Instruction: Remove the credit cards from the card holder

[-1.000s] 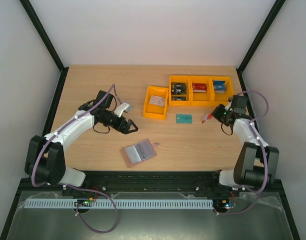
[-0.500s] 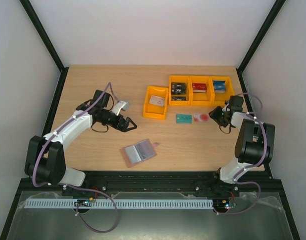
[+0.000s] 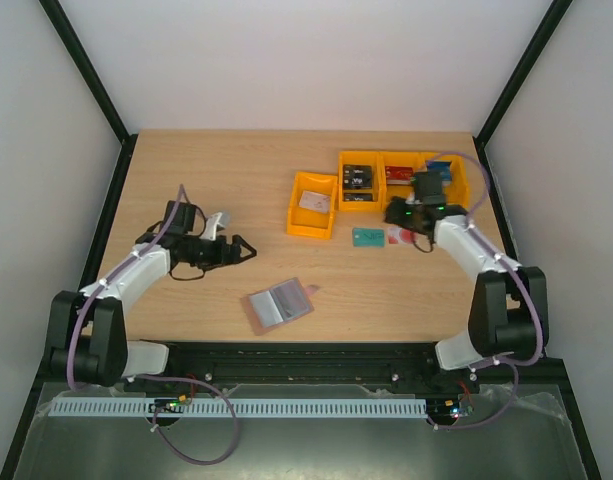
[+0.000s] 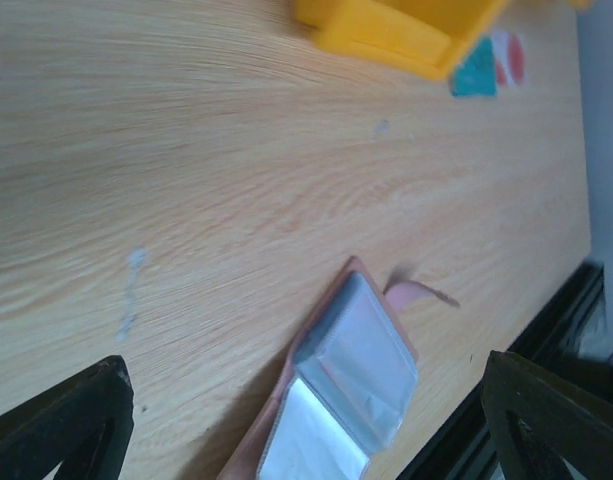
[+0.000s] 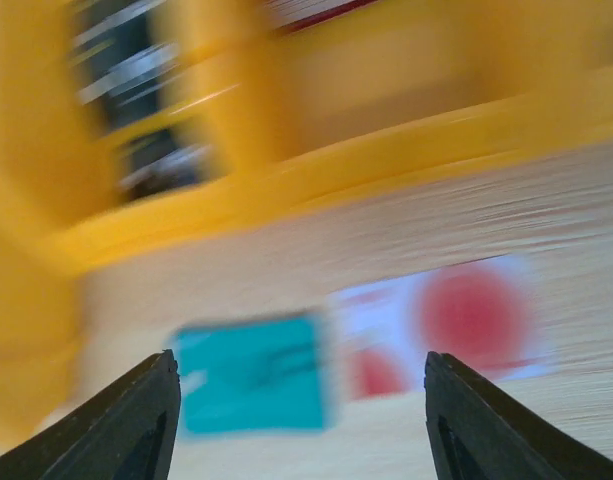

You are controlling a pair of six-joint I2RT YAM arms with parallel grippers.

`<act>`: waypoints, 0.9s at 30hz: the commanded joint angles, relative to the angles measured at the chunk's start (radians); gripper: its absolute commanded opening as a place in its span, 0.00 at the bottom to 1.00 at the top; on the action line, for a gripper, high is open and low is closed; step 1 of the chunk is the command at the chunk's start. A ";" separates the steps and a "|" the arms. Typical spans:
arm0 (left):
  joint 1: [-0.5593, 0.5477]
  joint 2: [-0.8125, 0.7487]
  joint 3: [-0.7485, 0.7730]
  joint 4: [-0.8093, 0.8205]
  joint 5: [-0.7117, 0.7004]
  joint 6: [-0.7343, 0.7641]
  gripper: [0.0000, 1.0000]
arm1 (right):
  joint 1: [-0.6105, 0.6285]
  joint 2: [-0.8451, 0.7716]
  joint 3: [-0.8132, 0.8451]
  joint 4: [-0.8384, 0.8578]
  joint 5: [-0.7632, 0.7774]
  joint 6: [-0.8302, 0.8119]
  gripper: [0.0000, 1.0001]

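The card holder (image 3: 278,305) lies open on the table near the front, pinkish-brown with grey see-through sleeves; in the left wrist view the card holder (image 4: 346,390) fills the lower middle, tab to the right. I cannot tell whether a card sits inside. A red-and-white credit card (image 3: 399,236) lies flat beside a teal card (image 3: 367,237). My right gripper (image 3: 398,218) hovers over them, open and empty; its view is blurred, showing the red-and-white card (image 5: 456,320) and teal card (image 5: 251,375) below the right gripper (image 5: 298,357). My left gripper (image 3: 241,250) is open and empty, left of the holder; the left gripper (image 4: 304,365) looks down at it.
A loose orange bin (image 3: 312,222) holds a pale card. A row of three orange bins (image 3: 401,195) with small items stands behind the cards, close to my right gripper. The table's front edge runs just below the holder.
My right gripper has opened and let go of the red-and-white card, which now lies beside the teal card, and swung left over both. My left arm has drawn back to the left.
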 commanded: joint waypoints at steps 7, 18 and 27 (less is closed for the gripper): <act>0.075 -0.081 -0.080 -0.087 -0.057 -0.342 0.94 | 0.687 -0.120 -0.047 -0.086 -0.016 0.239 0.64; 0.030 -0.236 -0.334 0.007 -0.113 -0.472 0.85 | 0.957 0.103 -0.016 -0.113 0.049 0.284 0.69; -0.052 -0.156 -0.420 0.116 -0.065 -0.526 0.85 | 0.958 0.172 -0.159 0.089 0.000 0.389 0.57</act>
